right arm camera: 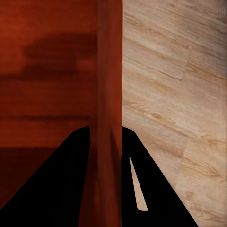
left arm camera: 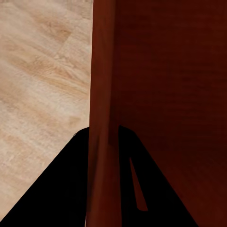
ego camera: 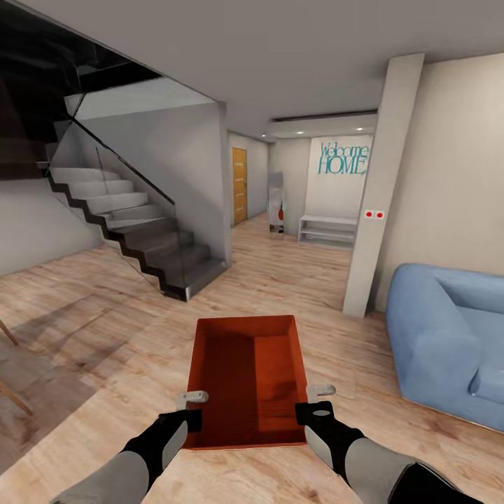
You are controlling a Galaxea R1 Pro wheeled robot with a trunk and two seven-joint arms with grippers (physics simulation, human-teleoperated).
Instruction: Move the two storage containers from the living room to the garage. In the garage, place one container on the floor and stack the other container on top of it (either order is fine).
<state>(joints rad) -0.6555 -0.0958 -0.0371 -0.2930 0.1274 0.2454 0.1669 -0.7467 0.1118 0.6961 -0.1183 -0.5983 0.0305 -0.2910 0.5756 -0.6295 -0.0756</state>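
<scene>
Two grippers are on one bin here: the left gripper [ego camera: 190, 399] is pinching the left wall of the storage container [ego camera: 245, 374] and the right gripper [ego camera: 323, 392] is doing the same on the right wall, so the orange-red bin hangs between the arms, right in front of the robot and up off the wood plank floor [ego camera: 308, 294]. Both wrist views back this up, with a dark finger on either side of a thin red wall, clamped on it, one inside the bin and one outside. The thing that matters for the carry is how the bin sits: its long axis points straight ahead, away from the robot, and the grips are at the near end of the side walls, so most of the bin sticks out forward past the fingers. I'd guess that makes it nose-heavy on turns. Neither arm is closer, they look pretty even. The robot is in the living room, blue sofa [ego camera: 448, 336] to the right, stairs [ego camera: 140, 231] to the left, and a wooden door [ego camera: 239, 185] down the hall.
</scene>
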